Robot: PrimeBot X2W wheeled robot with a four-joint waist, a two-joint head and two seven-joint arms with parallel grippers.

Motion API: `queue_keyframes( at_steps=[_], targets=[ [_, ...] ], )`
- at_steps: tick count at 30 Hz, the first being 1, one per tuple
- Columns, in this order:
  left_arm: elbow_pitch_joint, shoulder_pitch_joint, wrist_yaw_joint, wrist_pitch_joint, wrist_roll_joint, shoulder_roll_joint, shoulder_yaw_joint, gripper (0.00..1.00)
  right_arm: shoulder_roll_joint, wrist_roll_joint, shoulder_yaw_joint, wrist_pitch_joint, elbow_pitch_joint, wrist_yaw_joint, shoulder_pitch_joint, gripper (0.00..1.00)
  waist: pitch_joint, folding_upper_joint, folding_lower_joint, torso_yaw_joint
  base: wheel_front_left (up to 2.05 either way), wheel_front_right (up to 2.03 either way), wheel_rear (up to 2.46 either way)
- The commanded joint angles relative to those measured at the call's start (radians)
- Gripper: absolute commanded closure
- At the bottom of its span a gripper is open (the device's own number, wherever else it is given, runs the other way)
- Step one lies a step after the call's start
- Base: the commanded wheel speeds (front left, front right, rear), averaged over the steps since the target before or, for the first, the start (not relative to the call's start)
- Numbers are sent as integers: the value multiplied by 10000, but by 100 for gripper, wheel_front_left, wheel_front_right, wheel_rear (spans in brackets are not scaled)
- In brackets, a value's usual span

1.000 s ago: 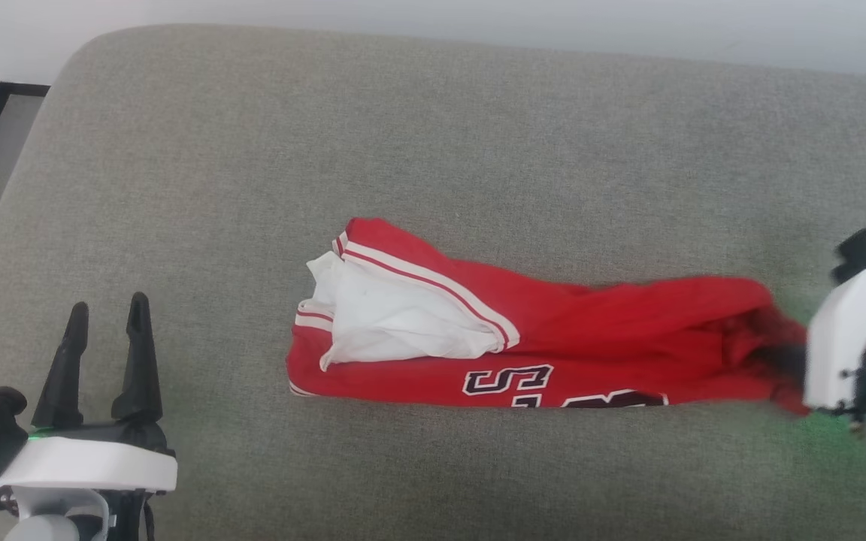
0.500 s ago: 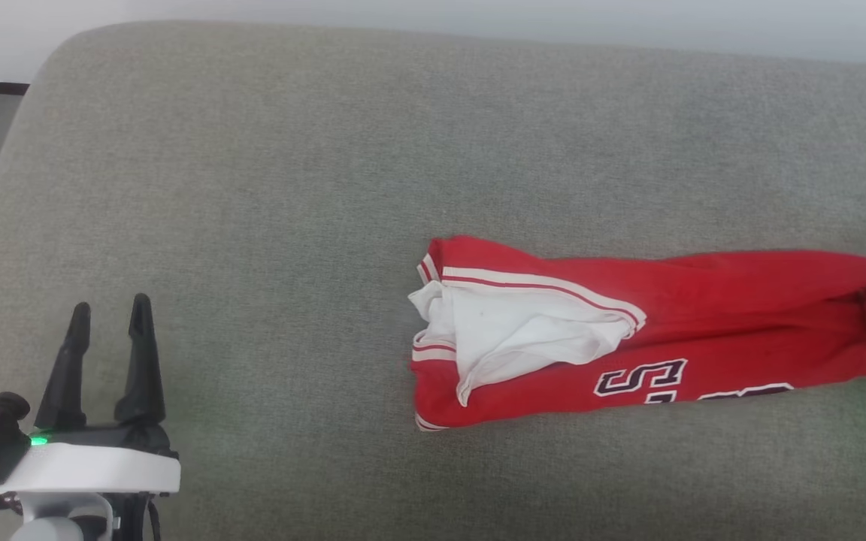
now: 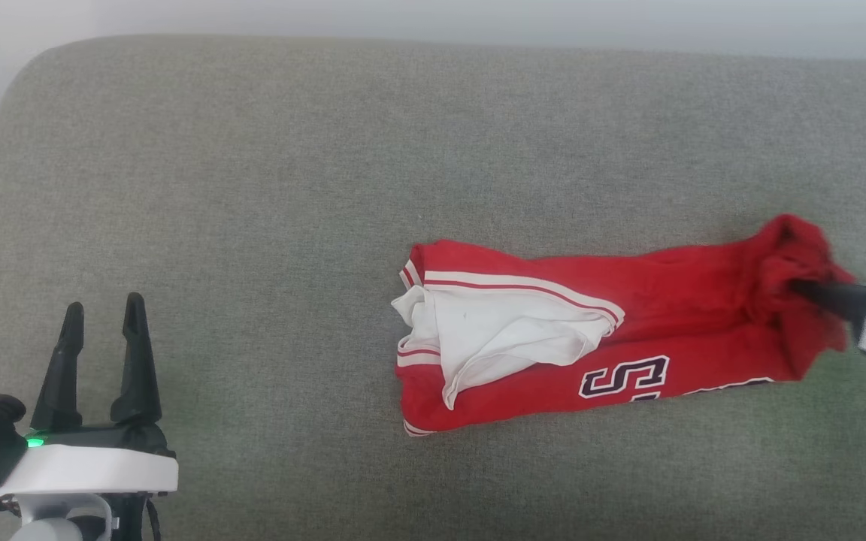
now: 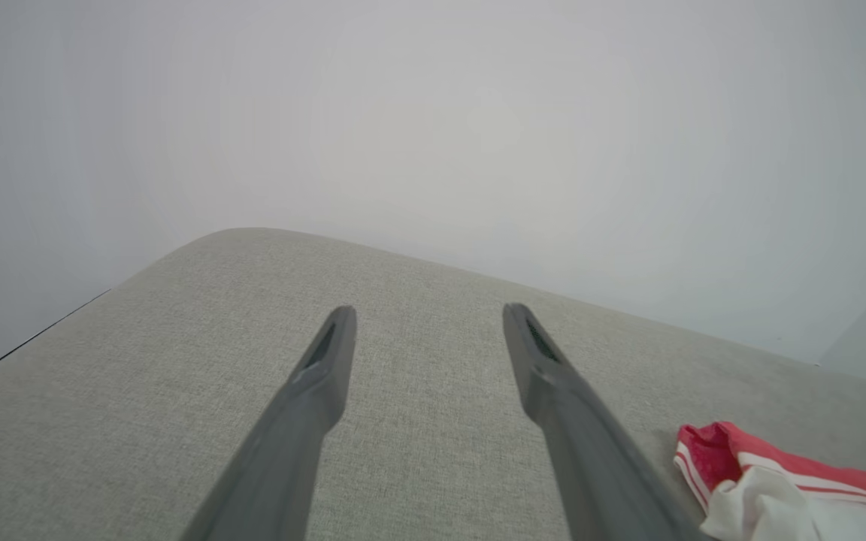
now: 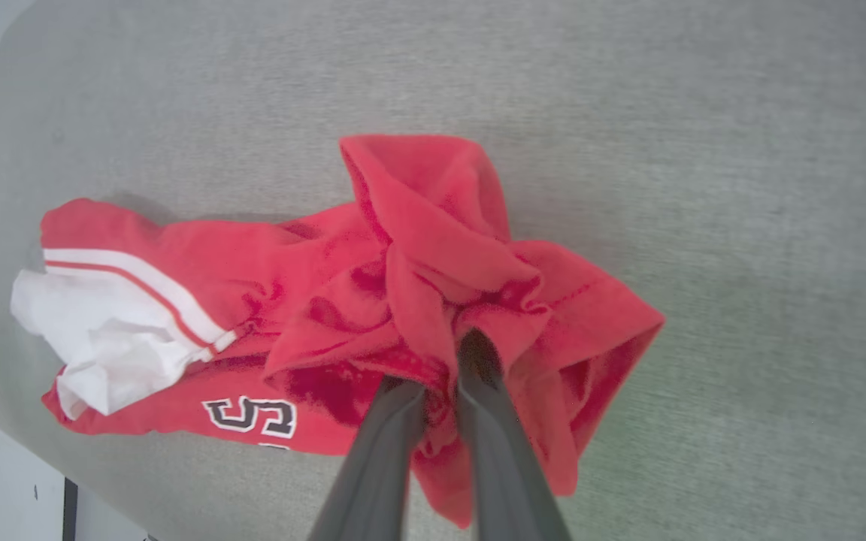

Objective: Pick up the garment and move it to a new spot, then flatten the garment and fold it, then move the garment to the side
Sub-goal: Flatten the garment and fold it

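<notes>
Now | one garment (image 3: 673, 315) | right end effector (image 3: 805, 288) gripping it | left end effector (image 3: 104, 304) spread

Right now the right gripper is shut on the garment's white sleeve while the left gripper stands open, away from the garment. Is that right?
Not quite. The right gripper is shut on the garment's bunched red end, not the white sleeve at the opposite end; the right wrist view shows it. The left gripper does stand open, away from the garment.

Red garment (image 3: 688, 315), white sleeve, red-white stripe trim, black numeral outlined white. Plain grey woven padded surface (image 3: 328, 188). Black left tool (image 3: 104, 303), white base, green light.
</notes>
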Motion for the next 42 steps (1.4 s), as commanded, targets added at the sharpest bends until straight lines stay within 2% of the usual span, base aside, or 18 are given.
queue_keyframes(
  at_steps=[1, 5, 12, 21, 29, 31, 32, 33, 42],
  targets=[
    [-2, -75, -44, -43, 103, -53, 29, 0, 108, 125, 118, 87, -239, -5, 112, 100, -19, -1, 0, -9, 0, 0, 0],
    [52, -179, -129, -43, 184, -138, -54, 0, 450, 429, 922, 448, -1429, -5, 322, 100, -89, -1, 0, 102, 0, 0, 0],
    [250, -277, -217, -43, 192, -230, -279, 0, 1157, 592, 2325, 612, -2136, -5, 229, 100, -292, -1, 0, 600, 0, 0, 0],
    [533, -446, -281, -43, 143, -387, -608, 0, 1891, 313, 3749, 224, -1611, -5, -198, 100, -492, -1, 0, 1415, 0, 0, 0],
    [661, -438, -319, -43, 65, -458, -670, 0, 2053, 147, 4414, -377, -615, -5, -624, 100, -585, -1, 0, 1775, 0, 0, 0],
    [685, -428, -327, -43, 75, -469, -676, 0, 2002, 79, 4534, -574, -366, -5, -791, 60, -599, -1, 0, 1811, 0, 0, 0],
    [690, -429, -330, -43, 69, -470, -659, 0, 2025, 157, 4579, -657, -263, -5, -824, 18, -602, -1, 0, 1812, 0, 0, 0],
    [702, -433, -325, -44, 60, -467, -634, 0, 2040, 225, 4606, -727, -174, -5, -868, 0, -599, -1, 0, 1805, 0, 0, 0],
    [583, -517, -340, -44, -57, -451, -184, 0, 1667, 521, 4823, -1304, -347, -5, -1318, 0, -574, -1, 0, 1296, 0, 0, 0]
  ],
)
